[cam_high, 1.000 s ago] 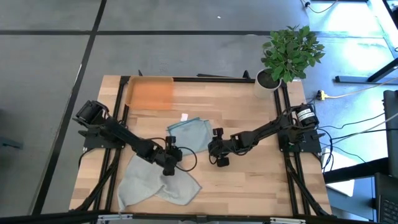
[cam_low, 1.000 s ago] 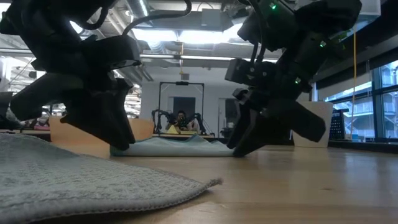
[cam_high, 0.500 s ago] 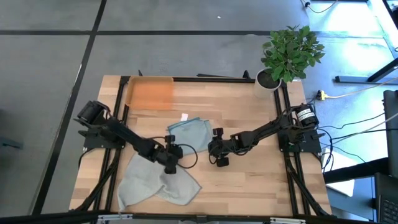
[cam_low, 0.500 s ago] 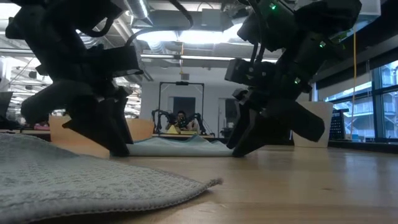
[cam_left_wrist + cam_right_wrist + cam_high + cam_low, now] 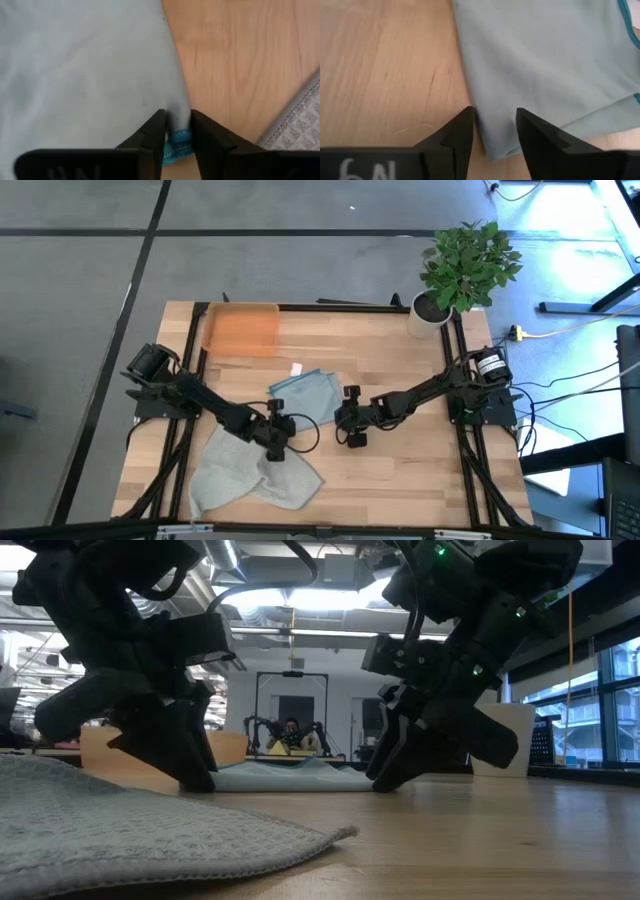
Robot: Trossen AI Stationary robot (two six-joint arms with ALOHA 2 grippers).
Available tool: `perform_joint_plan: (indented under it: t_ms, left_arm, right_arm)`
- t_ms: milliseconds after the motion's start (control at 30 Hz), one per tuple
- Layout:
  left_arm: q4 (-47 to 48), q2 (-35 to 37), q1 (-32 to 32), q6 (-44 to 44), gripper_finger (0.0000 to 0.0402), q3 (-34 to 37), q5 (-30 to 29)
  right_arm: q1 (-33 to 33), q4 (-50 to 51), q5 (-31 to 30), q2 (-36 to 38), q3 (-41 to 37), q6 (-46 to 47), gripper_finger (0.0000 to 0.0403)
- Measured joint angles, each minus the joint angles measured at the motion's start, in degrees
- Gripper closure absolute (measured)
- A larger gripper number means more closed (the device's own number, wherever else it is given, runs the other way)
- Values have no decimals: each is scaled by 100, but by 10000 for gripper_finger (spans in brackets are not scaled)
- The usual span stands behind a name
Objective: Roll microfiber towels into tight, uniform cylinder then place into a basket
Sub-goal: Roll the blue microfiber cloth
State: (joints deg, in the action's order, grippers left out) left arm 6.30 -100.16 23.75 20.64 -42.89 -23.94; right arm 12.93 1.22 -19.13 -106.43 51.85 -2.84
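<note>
A light teal-blue microfiber towel (image 5: 305, 393) lies flat in the middle of the table. A pale grey-green towel (image 5: 245, 470) lies crumpled nearer the front edge. The orange basket (image 5: 240, 332) stands at the far left. My left gripper (image 5: 177, 132) is down at the teal towel's near left corner, shut on it. My right gripper (image 5: 495, 130) stands open over the towel's near right corner (image 5: 492, 145). That corner lies flat between its fingers. Whether those fingers touch the cloth, I cannot tell. My left gripper pinches the teal towel's hemmed corner (image 5: 177, 142) between its two fingers. It comes slanting down from the table's left and slightly far side. The cloth is slightly gathered between the fingers, and the rest of the towel (image 5: 90, 75) lies flat on the table.
A potted plant (image 5: 445, 290) stands at the table's far right corner. A dark frame rail (image 5: 330, 307) runs along the table's far edge. Bare wood (image 5: 420, 470) lies at the near right. The grey-green towel's edge (image 5: 300, 120) lies close beside my left gripper.
My left gripper has sunk slightly, and its fingertips have come down to the table at the teal towel's corner. The towels lie as before.
</note>
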Motion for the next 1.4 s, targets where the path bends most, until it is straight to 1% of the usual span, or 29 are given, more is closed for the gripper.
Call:
perform_joint_plan:
  t_ms: [100,200,367,400,567,733,867,1100,1233,1300,1400]
  left_arm:
    - [-14,-2,2,-24,364,2,21]
    - [-11,-4,2,-26,393,2,18]
    - [-6,-4,2,-22,396,7,17]
    - [-5,-4,2,-20,398,7,16]
    - [-2,-4,2,-17,400,9,-13]
    - [-2,-4,35,-14,401,13,-54]
    - [0,-4,35,196,401,13,-47]
    - [48,104,104,285,401,25,182]
    - [152,413,173,290,401,48,610]
    - [239,545,166,324,402,54,734]
    - [291,726,142,502,401,46,838]
  right_arm:
    - [0,6,-16,-13,1,-19,282]
    - [0,7,-34,-32,1,-21,318]
    - [-4,-3,-125,-55,1,-24,383]
    - [-13,-3,-152,-57,1,-25,391]
    - [-11,-2,-224,-57,-1,92,389]
    - [-11,0,-243,-57,-1,105,397]
    - [-11,5,-181,-57,-1,108,396]
    - [19,124,166,-26,5,450,397]
    - [53,95,651,-24,35,571,397]
    - [49,191,912,-24,120,613,397]
    - [56,539,1030,-37,344,713,397]
